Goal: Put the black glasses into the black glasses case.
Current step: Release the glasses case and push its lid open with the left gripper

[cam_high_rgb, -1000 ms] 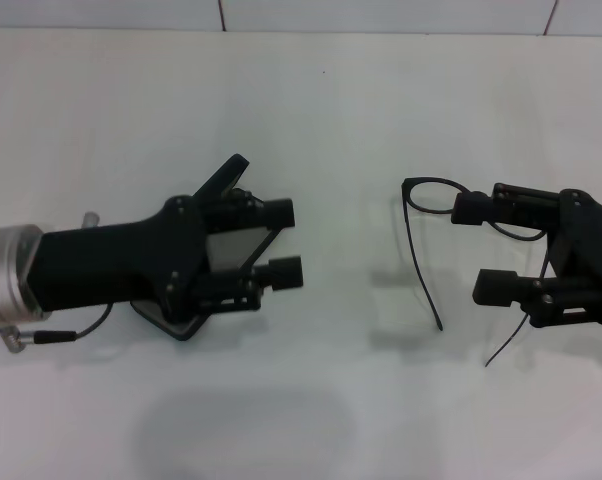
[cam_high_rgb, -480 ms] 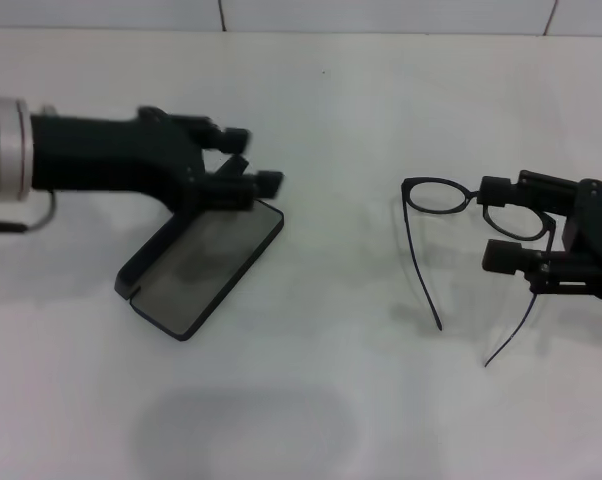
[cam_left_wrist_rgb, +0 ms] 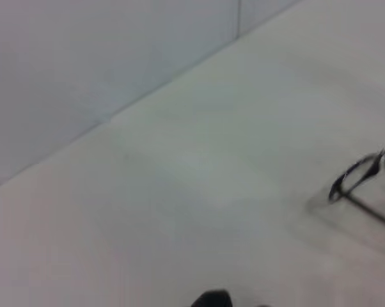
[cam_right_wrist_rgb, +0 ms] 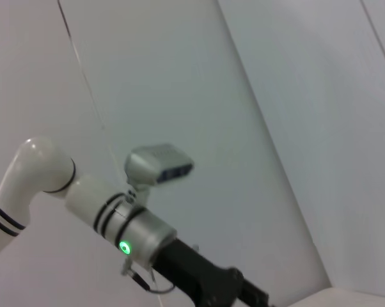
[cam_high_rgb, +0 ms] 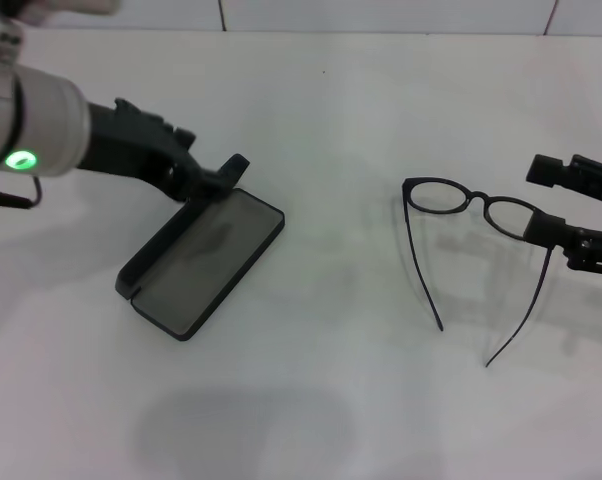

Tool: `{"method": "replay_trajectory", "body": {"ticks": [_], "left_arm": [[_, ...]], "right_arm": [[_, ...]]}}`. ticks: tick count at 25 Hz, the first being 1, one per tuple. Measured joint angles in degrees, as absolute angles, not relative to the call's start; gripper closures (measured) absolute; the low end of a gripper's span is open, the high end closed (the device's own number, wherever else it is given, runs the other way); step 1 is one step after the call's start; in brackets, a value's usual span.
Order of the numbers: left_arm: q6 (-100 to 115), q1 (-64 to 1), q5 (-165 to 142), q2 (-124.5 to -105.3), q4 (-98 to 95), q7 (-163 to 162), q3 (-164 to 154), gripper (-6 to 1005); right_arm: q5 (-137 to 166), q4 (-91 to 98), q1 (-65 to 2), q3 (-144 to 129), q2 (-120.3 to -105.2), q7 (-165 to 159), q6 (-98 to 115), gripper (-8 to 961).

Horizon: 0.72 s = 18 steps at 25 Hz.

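Flat rectangular matte-black glasses case (cam_high_rgb: 201, 263) w/ grey lining lies open on the white table (cam_high_rgb: 321, 400), lid raised at its far-left edge. Left gripper (cam_high_rgb: 217, 177) sits at that far edge, at the lid; finger state: open. Thin black-framed glasses (cam_high_rgb: 471, 205) w/ oval clear lenses rest on the table well to the right of the case, temple arms unfolded, pointing toward the robot. Right gripper (cam_high_rgb: 556, 200) is right of the glasses, fingers spread, released; one fingertip high above the right lens rim. Glasses also partly visible in left wrist view (cam_left_wrist_rgb: 362, 185).
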State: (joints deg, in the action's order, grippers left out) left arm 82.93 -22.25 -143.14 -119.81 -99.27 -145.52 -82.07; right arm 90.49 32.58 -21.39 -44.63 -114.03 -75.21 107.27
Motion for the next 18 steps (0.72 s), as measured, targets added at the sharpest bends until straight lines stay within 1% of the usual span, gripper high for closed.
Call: {"method": "replay_trajectory", "body": {"ticks": [15,18], "left_arm": [[78.3,-28.8,-152.7,-119.79,-83.4,-148.0,-87.6,317],[80.3,-29.0,-154.9,-119.79,-84.3,-148.7,-88.4,349]], "right_arm": [[90.4,32.6,-21.1,-43.9,-113.74,-74.7,106.8,113],[90.4,32.5,-21.2,-43.2,-113.79,-74.5,106.8,113]]}}
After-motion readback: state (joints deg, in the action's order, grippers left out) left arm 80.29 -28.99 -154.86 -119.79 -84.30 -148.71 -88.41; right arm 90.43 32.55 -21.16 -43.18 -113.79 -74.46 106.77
